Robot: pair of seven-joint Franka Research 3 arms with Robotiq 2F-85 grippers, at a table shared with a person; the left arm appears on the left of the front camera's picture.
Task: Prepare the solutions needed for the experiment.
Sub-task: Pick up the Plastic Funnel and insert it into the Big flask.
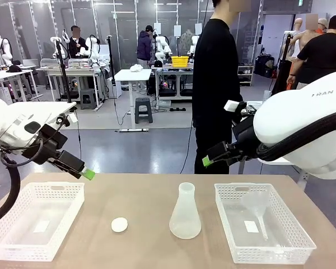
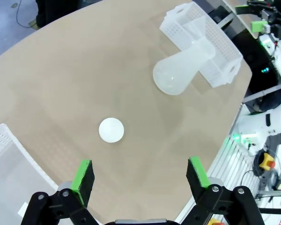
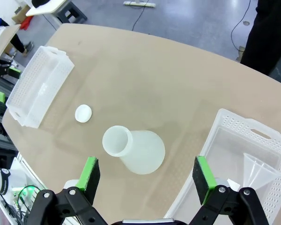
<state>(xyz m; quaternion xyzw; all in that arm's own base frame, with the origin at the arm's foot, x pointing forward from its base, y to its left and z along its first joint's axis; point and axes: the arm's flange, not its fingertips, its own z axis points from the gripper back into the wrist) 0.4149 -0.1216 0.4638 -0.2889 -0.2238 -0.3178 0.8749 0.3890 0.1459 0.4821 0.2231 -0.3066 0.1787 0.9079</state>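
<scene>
Far left on the tan table (image 1: 145,193): one white perforated basket (image 1: 50,191), shallow, with a small white slip lying flat on its floor.

Above that basket's far right corner: left gripper (image 1: 88,174), raised off the table and tilted downward. In its wrist view the left gripper (image 2: 140,173) has its green-padded fingers spread wide with nothing between them; the basket's edge (image 2: 0,140) lies to one side below.

Left of centre: one small white round cap (image 1: 119,225), lying flat on bare table, well apart from both baskets; it also shows at (image 2: 111,130) and (image 3: 83,113).

Centre: one frosted conical flask (image 1: 185,213), upright, mouth uncovered, standing free on the table just beside the right-hand basket; see also (image 2: 178,70) and (image 3: 136,147). Whether it holds any liquid cannot be told.

Above and right of the flask: right gripper (image 1: 207,161), raised in the air. Its wrist view shows the right gripper (image 3: 147,176) with jaws fully parted, grasping nothing, above the flask.

Far side: a person (image 1: 215,84) in black, standing.

Right: a second white basket (image 1: 252,192), containing one clear funnel (image 1: 259,212) and a white slip.
</scene>
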